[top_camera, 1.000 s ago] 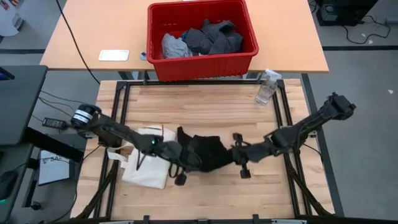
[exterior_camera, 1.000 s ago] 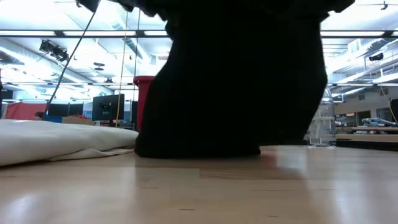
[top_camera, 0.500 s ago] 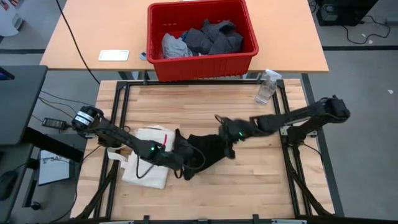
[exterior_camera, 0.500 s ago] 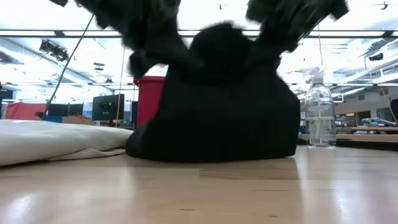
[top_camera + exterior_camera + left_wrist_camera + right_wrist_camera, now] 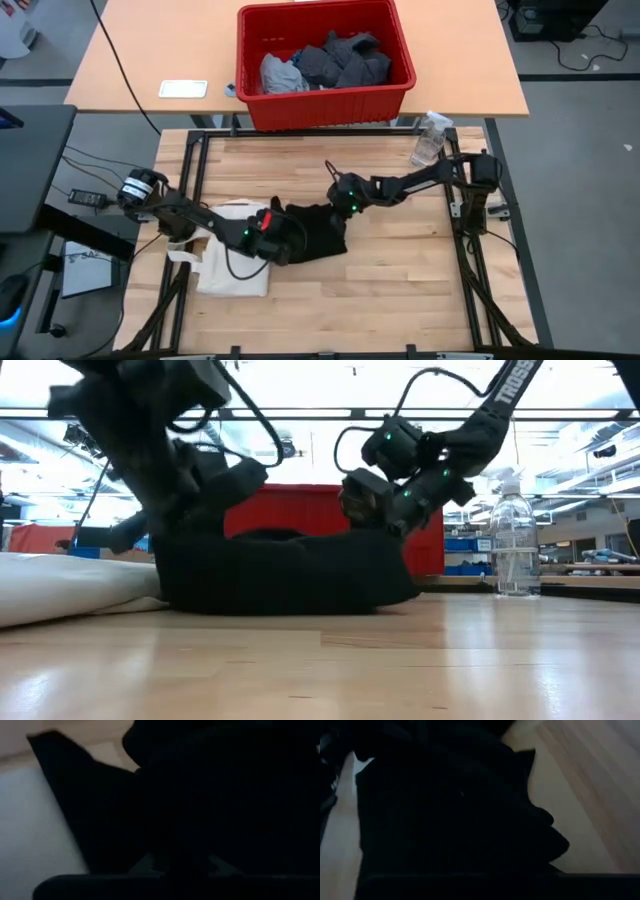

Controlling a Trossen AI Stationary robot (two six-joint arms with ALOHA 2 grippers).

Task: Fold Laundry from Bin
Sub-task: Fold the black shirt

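Below, one black garment (image 5: 318,232), two grippers — left gripper (image 5: 283,238) and right gripper (image 5: 338,197) — finger states unclear, one red bin (image 5: 325,100).

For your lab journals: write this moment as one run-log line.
stage: folding | black garment: bunched on table beside tote bag | left end effector: at its left edge | right end effector: above its far edge | bin: laundry inside

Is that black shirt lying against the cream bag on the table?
Touching. In the high view the black shirt overlaps the cream bag's edge; the low view shows them meeting.
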